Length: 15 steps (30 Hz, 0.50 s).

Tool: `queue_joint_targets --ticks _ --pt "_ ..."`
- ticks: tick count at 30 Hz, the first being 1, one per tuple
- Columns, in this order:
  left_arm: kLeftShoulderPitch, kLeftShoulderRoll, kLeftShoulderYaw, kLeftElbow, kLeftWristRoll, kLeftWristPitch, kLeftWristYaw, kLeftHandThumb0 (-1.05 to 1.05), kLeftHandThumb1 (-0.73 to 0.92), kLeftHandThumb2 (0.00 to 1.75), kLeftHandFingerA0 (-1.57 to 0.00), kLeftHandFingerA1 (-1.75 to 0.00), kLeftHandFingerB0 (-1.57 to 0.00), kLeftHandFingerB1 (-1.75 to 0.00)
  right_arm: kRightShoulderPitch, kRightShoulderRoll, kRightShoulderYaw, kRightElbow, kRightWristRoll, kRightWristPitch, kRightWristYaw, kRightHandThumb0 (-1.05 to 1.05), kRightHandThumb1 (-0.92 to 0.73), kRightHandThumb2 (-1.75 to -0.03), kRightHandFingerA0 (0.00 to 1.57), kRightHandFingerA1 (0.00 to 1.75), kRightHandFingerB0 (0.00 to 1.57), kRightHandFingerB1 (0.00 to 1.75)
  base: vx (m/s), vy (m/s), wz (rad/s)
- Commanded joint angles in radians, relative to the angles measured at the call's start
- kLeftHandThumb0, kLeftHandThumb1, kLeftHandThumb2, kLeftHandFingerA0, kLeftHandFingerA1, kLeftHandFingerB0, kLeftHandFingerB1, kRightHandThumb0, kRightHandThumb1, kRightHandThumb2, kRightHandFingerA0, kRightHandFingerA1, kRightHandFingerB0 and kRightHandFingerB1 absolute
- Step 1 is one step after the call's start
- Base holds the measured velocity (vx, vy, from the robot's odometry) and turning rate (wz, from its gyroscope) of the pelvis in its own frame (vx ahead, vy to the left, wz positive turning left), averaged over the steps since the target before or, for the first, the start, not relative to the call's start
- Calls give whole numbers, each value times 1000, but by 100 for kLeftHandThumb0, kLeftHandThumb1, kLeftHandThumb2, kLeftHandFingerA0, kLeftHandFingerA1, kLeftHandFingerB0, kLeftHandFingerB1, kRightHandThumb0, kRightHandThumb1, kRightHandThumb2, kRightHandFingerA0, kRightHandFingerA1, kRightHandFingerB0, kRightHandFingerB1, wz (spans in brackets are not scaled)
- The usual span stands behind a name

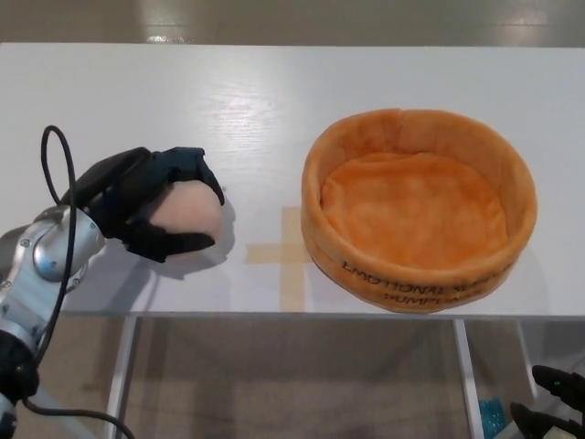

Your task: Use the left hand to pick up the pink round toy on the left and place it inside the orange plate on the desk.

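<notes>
The pink round toy (189, 215) is held just above the white desk (228, 101) at the left. My left hand (137, 197) is wrapped around it, two black fingers curled over its top and the thumb pressed under its near side. The orange plush plate (416, 206) stands to the right of the toy, with nothing inside. Only the fingertips of my right hand (553, 402) show at the bottom right corner, below the desk edge.
A tan tape cross (283, 251) marks the desk between the toy and the plate. The desk's front edge runs just below the toy and the plate; its white legs (119, 384) and the floor show beneath.
</notes>
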Motion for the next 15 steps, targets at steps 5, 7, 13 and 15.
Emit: queue_joint_targets --ticks 5,7,13,15 --pt "-112 9 64 -62 -27 -26 5 -26 82 63 -65 -163 -61 -127 0 3 10 7 -22 18 -9 -29 -58 -57 52 41 48 42 0 0 0" --pt "-130 4 74 -64 -31 -32 0 -29 82 64 -66 -159 -65 -116 4 3 14 6 -24 16 -9 -28 -59 -58 51 41 47 42 0 0 0" --pt "-252 -46 74 -104 -28 -18 -25 -34 77 66 -73 -157 -65 -112 24 14 10 8 -17 15 -3 -26 -58 -57 53 40 48 42 0 0 0" --pt "-274 -62 64 -107 -20 -6 -34 -34 77 66 -73 -157 -65 -112 26 17 8 8 -16 20 -6 -26 -58 -57 53 40 48 42 0 0 0"
